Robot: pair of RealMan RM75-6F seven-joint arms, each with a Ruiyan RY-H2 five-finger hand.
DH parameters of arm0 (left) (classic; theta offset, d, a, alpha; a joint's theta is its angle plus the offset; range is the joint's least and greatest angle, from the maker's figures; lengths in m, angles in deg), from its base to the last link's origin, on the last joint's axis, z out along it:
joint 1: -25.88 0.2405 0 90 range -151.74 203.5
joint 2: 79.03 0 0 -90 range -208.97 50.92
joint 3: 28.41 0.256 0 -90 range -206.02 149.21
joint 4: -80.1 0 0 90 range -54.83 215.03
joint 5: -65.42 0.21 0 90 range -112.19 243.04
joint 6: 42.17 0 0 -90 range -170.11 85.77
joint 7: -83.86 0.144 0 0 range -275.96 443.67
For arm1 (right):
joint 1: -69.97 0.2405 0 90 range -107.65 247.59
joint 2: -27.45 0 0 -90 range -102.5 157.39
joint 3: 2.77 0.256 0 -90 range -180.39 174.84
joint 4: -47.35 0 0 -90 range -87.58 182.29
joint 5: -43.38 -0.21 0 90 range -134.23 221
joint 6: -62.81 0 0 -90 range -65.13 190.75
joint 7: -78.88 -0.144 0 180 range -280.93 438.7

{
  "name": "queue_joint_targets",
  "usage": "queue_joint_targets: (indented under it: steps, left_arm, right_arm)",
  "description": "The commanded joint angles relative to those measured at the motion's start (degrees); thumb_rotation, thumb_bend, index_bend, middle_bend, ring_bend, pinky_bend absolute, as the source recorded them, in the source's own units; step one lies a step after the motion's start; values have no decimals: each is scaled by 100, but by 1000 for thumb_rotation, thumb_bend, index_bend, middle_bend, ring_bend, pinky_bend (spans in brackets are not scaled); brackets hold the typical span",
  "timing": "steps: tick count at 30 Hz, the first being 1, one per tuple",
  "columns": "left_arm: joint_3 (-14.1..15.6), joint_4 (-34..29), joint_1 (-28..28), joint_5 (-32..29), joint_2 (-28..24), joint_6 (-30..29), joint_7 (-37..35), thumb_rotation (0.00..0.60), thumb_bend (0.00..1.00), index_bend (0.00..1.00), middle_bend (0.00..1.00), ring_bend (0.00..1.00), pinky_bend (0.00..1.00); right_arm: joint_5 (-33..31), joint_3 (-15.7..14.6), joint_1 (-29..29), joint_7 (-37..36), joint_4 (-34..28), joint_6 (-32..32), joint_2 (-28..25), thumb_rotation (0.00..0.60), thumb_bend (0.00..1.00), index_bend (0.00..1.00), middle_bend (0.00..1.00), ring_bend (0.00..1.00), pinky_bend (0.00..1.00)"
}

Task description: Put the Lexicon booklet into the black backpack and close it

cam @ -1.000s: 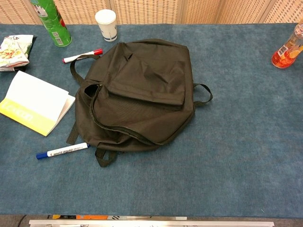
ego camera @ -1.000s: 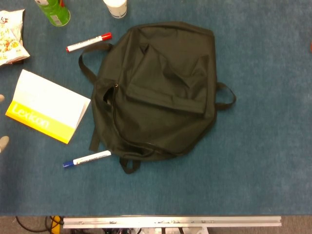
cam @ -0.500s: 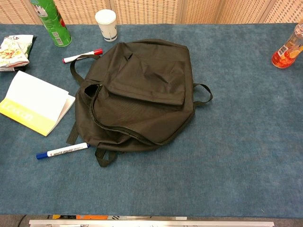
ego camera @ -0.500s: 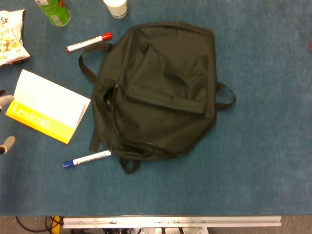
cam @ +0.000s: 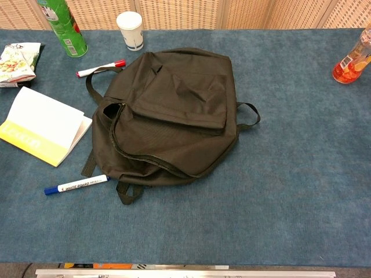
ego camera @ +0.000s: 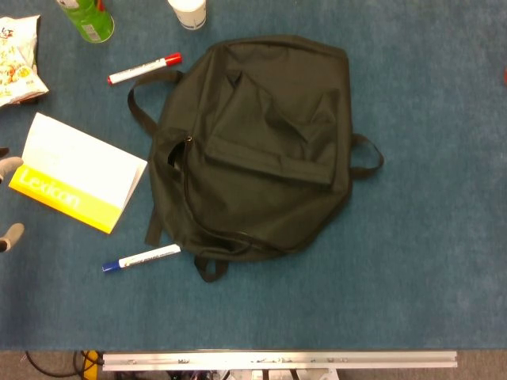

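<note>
The black backpack (ego camera: 261, 142) (cam: 174, 110) lies flat in the middle of the blue table, its main zip gaping along the left side. The Lexicon booklet (ego camera: 75, 174) (cam: 40, 124), white with a yellow band, lies to its left. Only two grey fingertips of my left hand (ego camera: 6, 168) show, at the left edge of the head view. One is beside the booklet's left edge, the other fingertip (ego camera: 11, 236) lower down. They are spread apart and hold nothing. The chest view does not show this hand. My right hand is out of both views.
A red-capped marker (ego camera: 144, 68) lies above the booklet and a blue-capped marker (ego camera: 141, 258) below it. A snack bag (ego camera: 17, 59), a green can (ego camera: 89, 17) and a white cup (ego camera: 188, 12) stand at the back left. An orange bottle (cam: 351, 61) stands at the far right.
The left hand's fingertips have come in a little from the left edge toward the booklet. The backpack, booklet and markers have not moved.
</note>
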Motion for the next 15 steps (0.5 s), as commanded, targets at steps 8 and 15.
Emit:
queue_joint_targets:
  steps: [8, 15]
  left_arm:
    - [103, 255, -214, 261, 151, 310, -108, 600, 131, 231, 174, 112, 163]
    - [172, 759, -550, 456, 388, 770, -336, 600, 131, 236, 175, 111, 157]
  right_arm:
    - [-45, 65, -8, -39, -56, 184, -32, 600, 0, 447, 418, 330, 471]
    - [-101, 104, 31, -101, -188, 174, -178, 600, 0, 447, 418, 331, 471]
